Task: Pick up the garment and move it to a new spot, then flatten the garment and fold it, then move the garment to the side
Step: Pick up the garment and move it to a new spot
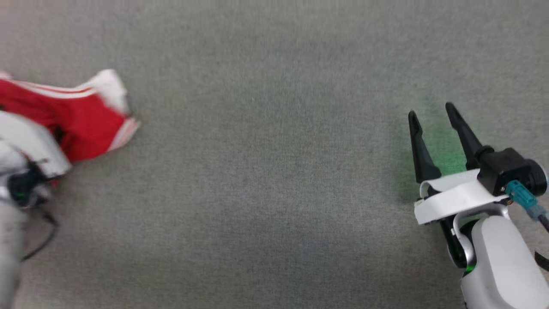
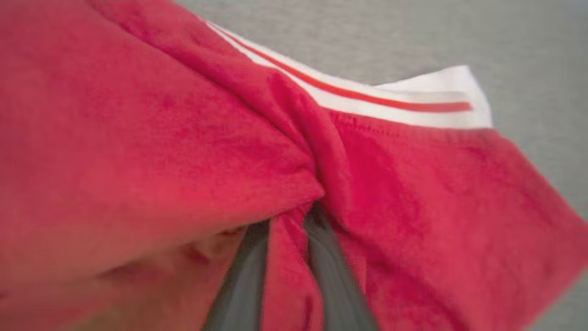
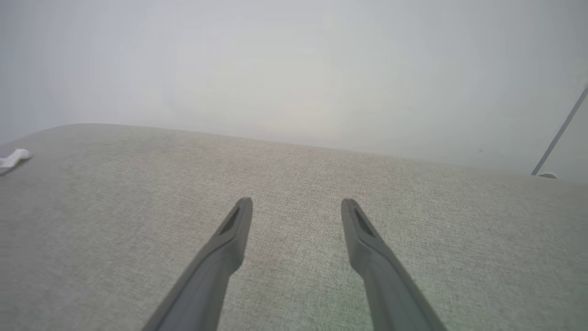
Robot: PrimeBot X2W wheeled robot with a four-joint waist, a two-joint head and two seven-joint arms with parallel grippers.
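Step 1, pick-up: my left gripper (image 2: 289,221) clenches the garment (image 1: 85,124), right gripper (image 1: 430,110) gapes idle; next, I judge, lift and carry.

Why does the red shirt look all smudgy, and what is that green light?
Head view: the garment is smeared by blur at the left edge; a green glow tints the grey surface beside the right gripper. Left wrist view: the garment is so near the lens it looks soft. Right wrist view: crisp weave, washed-out pale background, far edge curved by the wide lens.
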